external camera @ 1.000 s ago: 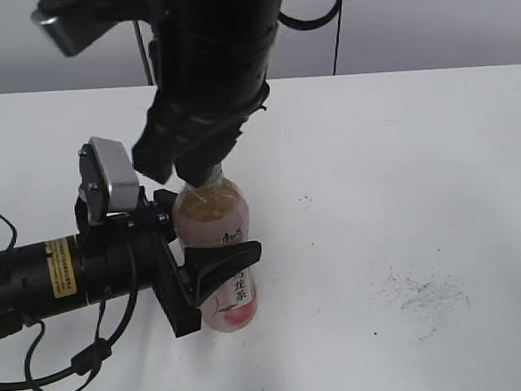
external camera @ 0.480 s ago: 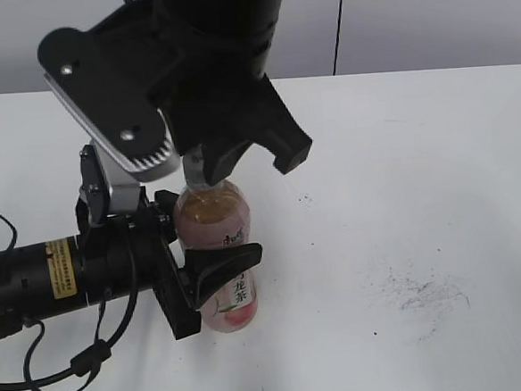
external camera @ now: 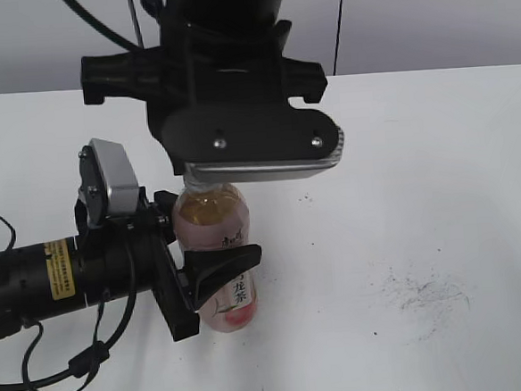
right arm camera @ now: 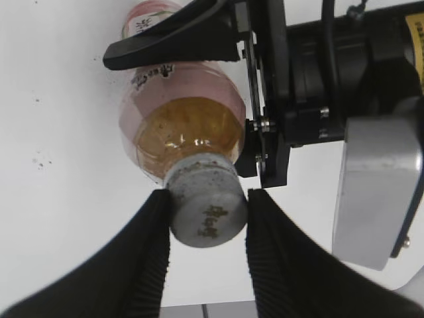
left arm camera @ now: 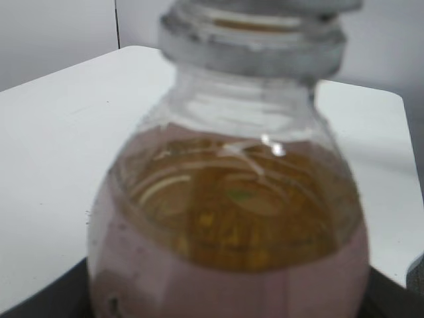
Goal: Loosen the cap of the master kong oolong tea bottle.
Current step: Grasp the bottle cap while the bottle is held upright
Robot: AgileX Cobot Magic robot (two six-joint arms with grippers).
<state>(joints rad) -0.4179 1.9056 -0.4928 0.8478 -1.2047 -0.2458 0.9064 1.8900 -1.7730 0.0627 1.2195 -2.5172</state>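
**Both grippers clamped on the oolong tea bottle, one at the body, one at the cap**

The master kong oolong tea bottle stands upright on the white bench, left of centre in the exterior view. The left gripper reaches in from the left edge, lying low along the bench, its black jaws clenched around the pink-wrapped body of the bottle; one finger crosses the front of the label. In the left wrist view the bottle fills the frame, blurred, with amber tea below the clear shoulder and the neck ring at the top.

The right gripper comes down from above. In the exterior view its black wrist and a grey plate hide the top of the bottle. The right wrist view looks down on the cap, grey-white with a small dark logo, and the two ribbed black fingers press against it from either side, the jaws grasping the cap. Below it the bottle's shoulder shows the tea, with the left arm's black hardware just to the right.

Faint dark scuff marks lie on the bench well to the right of the bottle.
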